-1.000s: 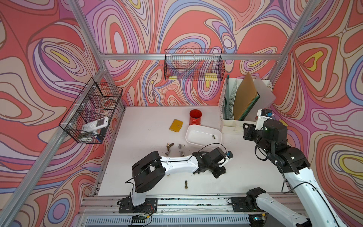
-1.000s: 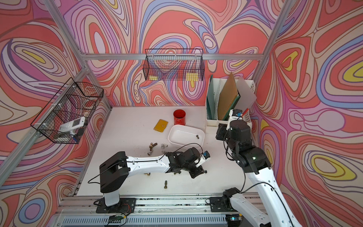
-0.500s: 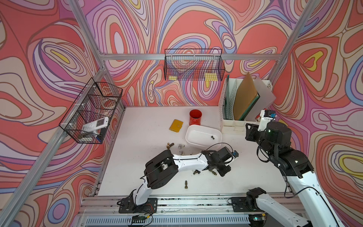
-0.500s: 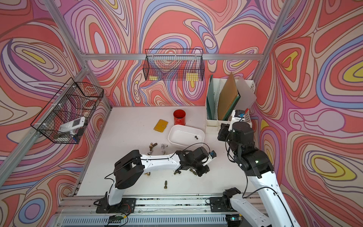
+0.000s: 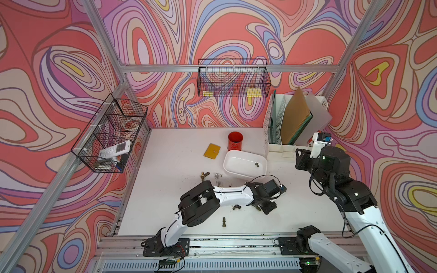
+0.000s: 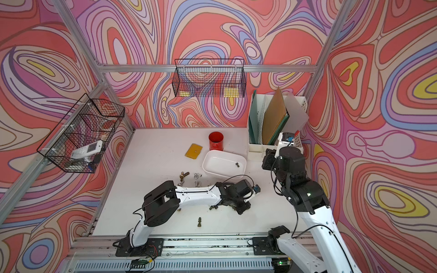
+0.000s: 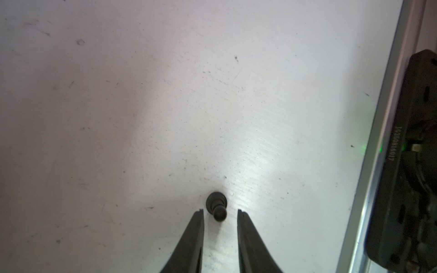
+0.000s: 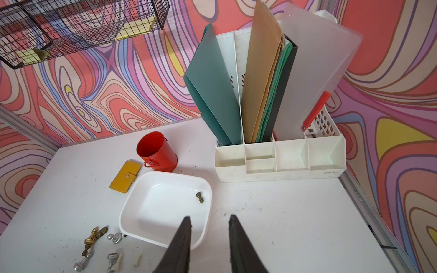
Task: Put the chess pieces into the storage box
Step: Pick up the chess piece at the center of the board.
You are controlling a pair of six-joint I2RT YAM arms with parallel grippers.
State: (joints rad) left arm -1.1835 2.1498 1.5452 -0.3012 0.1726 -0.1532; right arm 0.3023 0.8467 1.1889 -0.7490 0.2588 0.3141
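Right wrist shot: file organiser (image 8: pixel 279 163) has a tiny brand mark (image 8: pixel 331 173) I can't read; storage box (image 8: pixel 163 173) by the red cup (image 8: pixel 157 151) holds one brass piece (image 8: pixel 200 197), right gripper (image 8: pixel 209 221) spread empty nearby. Left gripper (image 7: pixel 220 210) has its jaws apart around a black pawn (image 7: pixel 216 203).

Both top views hang high over the front rail (image 5: pixel 212 238), tilted down toward the back wall (image 5: pixel 224 35), far enough off to hold the whole table (image 5: pixel 170 179). They nearly match, shifted slightly sideways. The left wrist camera sits close above the table, peering past the left gripper (image 7: pixel 220 210) at a dark chess piece (image 7: pixel 216 205). The right wrist camera rides higher, facing the back wall over the white box (image 8: pixel 163 208), red cup (image 8: pixel 163 153) and file rack (image 8: pixel 279 175), which the top views share.
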